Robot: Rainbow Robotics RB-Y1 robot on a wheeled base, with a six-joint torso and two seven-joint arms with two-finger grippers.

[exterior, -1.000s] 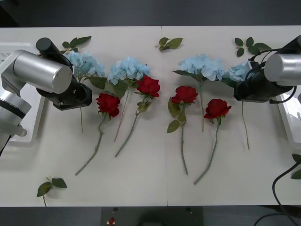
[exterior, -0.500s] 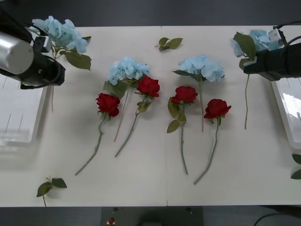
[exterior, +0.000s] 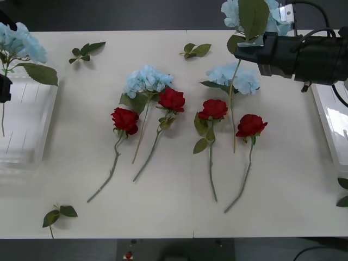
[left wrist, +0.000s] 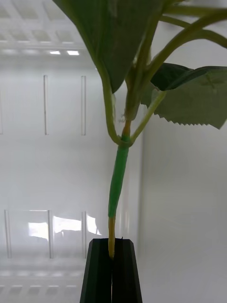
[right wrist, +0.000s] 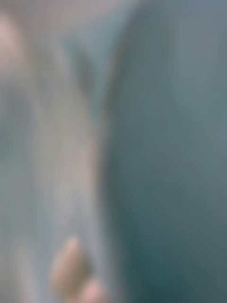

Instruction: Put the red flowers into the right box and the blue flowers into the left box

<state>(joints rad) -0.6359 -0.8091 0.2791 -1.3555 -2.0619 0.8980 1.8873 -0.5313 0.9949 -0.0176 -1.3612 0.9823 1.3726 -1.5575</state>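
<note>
Over the ribbed translucent left box (exterior: 27, 125), the left end effector (left wrist: 112, 258) pinches a thin stem of the blue flowers (exterior: 22, 42) between flat black fingers. Above the matte counter (exterior: 163, 206), the right end effector (exterior: 255, 46) lifts another fluffy bloom; its grip cannot be told. Velvety red flowers (exterior: 172, 99) lie mid-counter.

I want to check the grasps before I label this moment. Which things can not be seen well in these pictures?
- Right gripper, front view: fingers behind the leaf of its lifted blue hydrangea; the bloom is cut by the top edge.
- Right wrist view: blurred, nothing identifiable.
- Left gripper, shut on a stem: in the front view, cut off by the left edge.
- Right box: cut by the right edge.
</note>
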